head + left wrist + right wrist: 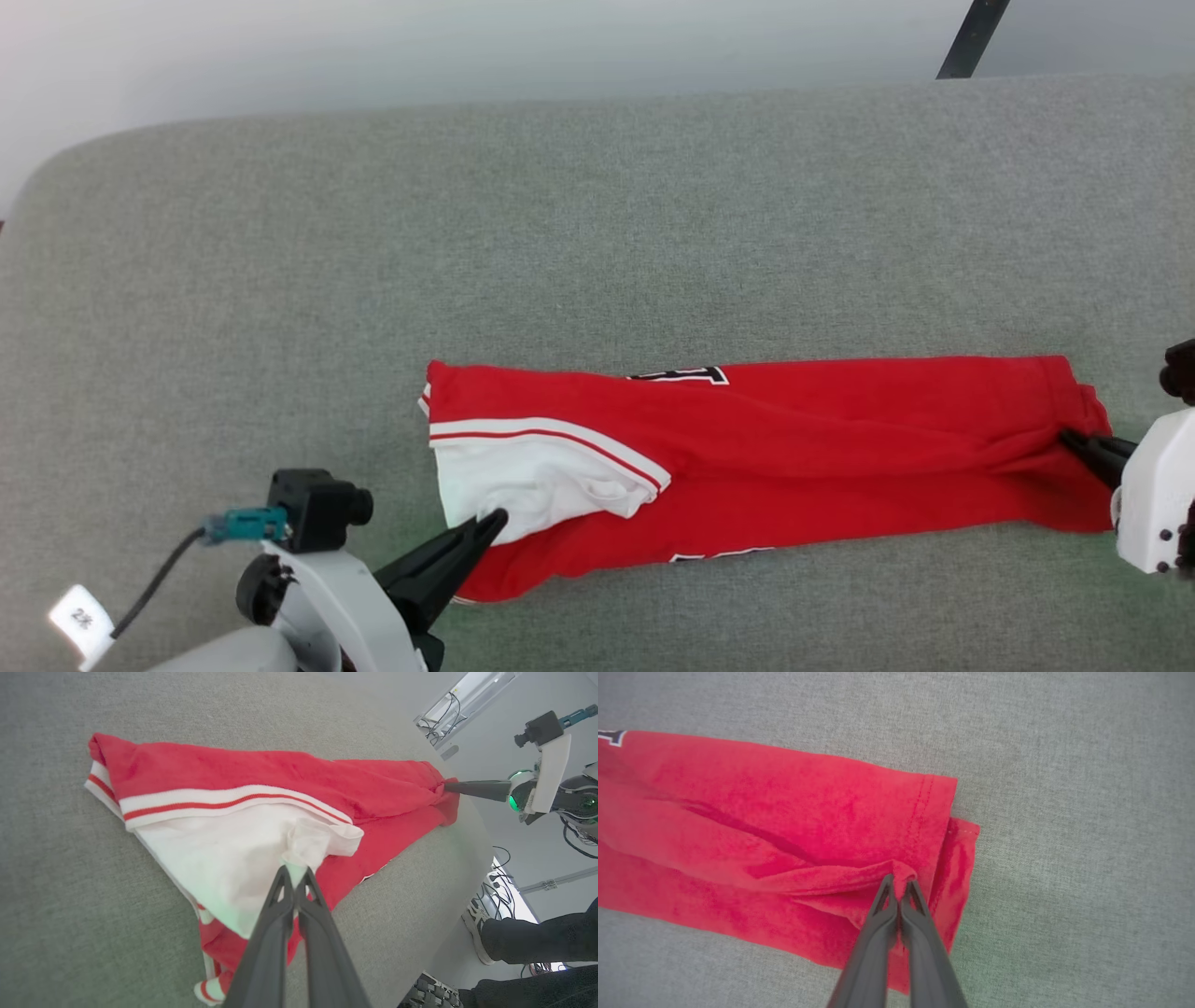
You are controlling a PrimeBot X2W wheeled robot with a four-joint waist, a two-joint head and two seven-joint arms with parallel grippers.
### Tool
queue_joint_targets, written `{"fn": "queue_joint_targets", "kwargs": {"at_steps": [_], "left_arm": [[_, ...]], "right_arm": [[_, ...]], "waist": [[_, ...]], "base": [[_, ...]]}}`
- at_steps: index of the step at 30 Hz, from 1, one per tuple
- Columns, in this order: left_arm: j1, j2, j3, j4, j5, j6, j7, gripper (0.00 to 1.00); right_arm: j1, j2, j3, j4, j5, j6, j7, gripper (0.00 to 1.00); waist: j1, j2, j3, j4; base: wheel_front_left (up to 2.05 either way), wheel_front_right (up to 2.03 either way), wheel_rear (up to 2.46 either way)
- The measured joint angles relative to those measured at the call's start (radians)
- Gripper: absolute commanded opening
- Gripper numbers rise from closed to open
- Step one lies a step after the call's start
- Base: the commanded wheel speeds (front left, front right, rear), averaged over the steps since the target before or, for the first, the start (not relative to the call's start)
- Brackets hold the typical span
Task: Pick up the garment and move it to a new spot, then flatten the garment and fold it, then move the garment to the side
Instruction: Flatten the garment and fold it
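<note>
**A:** Where is the shirt?

**B:** The shirt (794, 448) lies on the grey table (560, 233) as a long red band running left to right. It sits in the near half, more toward the robot's right.

**A:** What is on top of it?

**B:** At the left end the white sleeve (523, 476) lies over the red, with its striped trim along the upper edge. A bit of black-and-white lettering (681, 375) peeks out at the far edge.

**A:** And the left gripper?

**B:** The left gripper (495, 521) has its fingers pressed together. In its wrist view they pinch a small tuft of the sleeve's white cloth.

**A:** The right one?

**B:** The right gripper (1069, 437) is at the other end, fingers together on a raised red fold just inside the hem (924, 812). The cloth puckers toward its tips.

**A:** Is the shirt lifted?

**B:** Most of it rests flat on the table. Under the tips, I cannot tell.

**A:** Anything else?

**B:** Past the table's edge, the left wrist view shows a person's shoe (476, 914) and dark trouser legs (537, 942).
</note>
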Motion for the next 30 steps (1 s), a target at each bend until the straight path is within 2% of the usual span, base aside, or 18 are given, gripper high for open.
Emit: {"fn": "queue_joint_targets", "kwargs": {"at_steps": [2, 3, 4, 5, 6, 7, 8, 12, 16, 20, 22, 26, 30], "left_arm": [[0.012, -0.017, 0.004, 0.022, -0.010, 0.000, -0.006, 0.00], [0.016, -0.022, 0.004, 0.032, -0.013, 0.000, -0.007, 0.00], [0.016, -0.025, 0.000, 0.045, -0.006, 0.002, -0.007, 0.00], [0.016, -0.027, -0.001, 0.064, 0.003, 0.011, -0.009, 0.02], [0.016, -0.032, -0.001, 0.081, 0.008, 0.018, -0.012, 0.28], [0.017, -0.037, -0.001, 0.095, 0.012, 0.019, -0.013, 0.69], [0.018, -0.043, 0.002, 0.107, 0.019, 0.027, -0.017, 1.00], [0.040, -0.053, 0.040, 0.131, 0.004, 0.038, -0.030, 1.00], [0.068, -0.040, 0.064, 0.130, 0.010, 0.054, -0.035, 1.00], [0.091, -0.035, 0.105, 0.109, 0.029, 0.091, -0.038, 1.00], [0.108, -0.041, 0.146, 0.098, 0.055, 0.124, -0.039, 1.00], [0.174, -0.102, 0.282, 0.079, 0.112, 0.172, -0.042, 1.00], [0.262, -0.174, 0.413, 0.078, 0.189, 0.176, -0.042, 1.00]], "right_arm": [[0.003, 0.016, -0.012, 0.004, -0.015, 0.000, -0.001, 0.00], [0.003, 0.024, -0.019, 0.005, -0.022, 0.000, -0.007, 0.05], [0.003, 0.031, -0.028, 0.005, -0.028, 0.000, -0.015, 0.24], [0.003, 0.035, -0.033, 0.006, -0.034, 0.000, -0.023, 0.58], [0.004, 0.040, -0.037, 0.009, -0.039, 0.000, -0.025, 1.00], [0.004, 0.047, -0.041, 0.010, -0.046, 0.000, -0.032, 1.00], [0.005, 0.054, -0.044, 0.011, -0.051, 0.000, -0.034, 1.00], [0.026, 0.075, -0.054, 0.014, -0.039, 0.000, -0.033, 1.00], [0.044, 0.065, -0.066, 0.005, -0.029, 0.000, -0.015, 1.00], [0.059, 0.045, -0.096, 0.006, -0.024, 0.000, 0.014, 1.00], [0.064, 0.041, -0.107, 0.011, -0.014, 0.000, 0.047, 1.00], [0.076, 0.039, -0.134, 0.022, 0.013, 0.000, 0.131, 1.00], [0.068, 0.038, -0.170, 0.049, 0.009, 0.000, 0.190, 1.00]], "waist": [[0.0000, 0.0000, 0.004, -0.001], [0.0000, 0.0000, 0.005, -0.002], [0.0000, 0.0000, 0.006, -0.004], [0.0000, 0.0000, 0.006, -0.005], [0.0000, -0.0001, 0.006, -0.005], [0.0000, 0.0000, 0.004, -0.006], [0.0000, 0.0000, 0.001, -0.006], [-0.0001, 0.0000, -0.017, -0.010], [0.0000, 0.0000, -0.043, -0.013], [-0.0001, 0.0000, -0.068, -0.014], [-0.0001, 0.0000, -0.078, -0.013], [0.0000, 0.0000, -0.084, -0.001], [0.0000, 0.0000, -0.078, 0.016]], "base": [[0.00, 0.00, 0.00], [0.00, 0.00, 0.00], [0.00, 0.00, 0.00], [0.00, 0.00, 0.00], [0.00, 0.00, 0.00], [0.00, 0.00, 0.00], [0.00, 0.00, 0.00], [0.00, 0.00, 0.00], [0.00, 0.00, 0.00], [0.00, 0.00, 0.00], [0.00, 0.00, 0.00], [0.00, 0.00, 0.00], [0.00, 0.00, 0.00]]}}
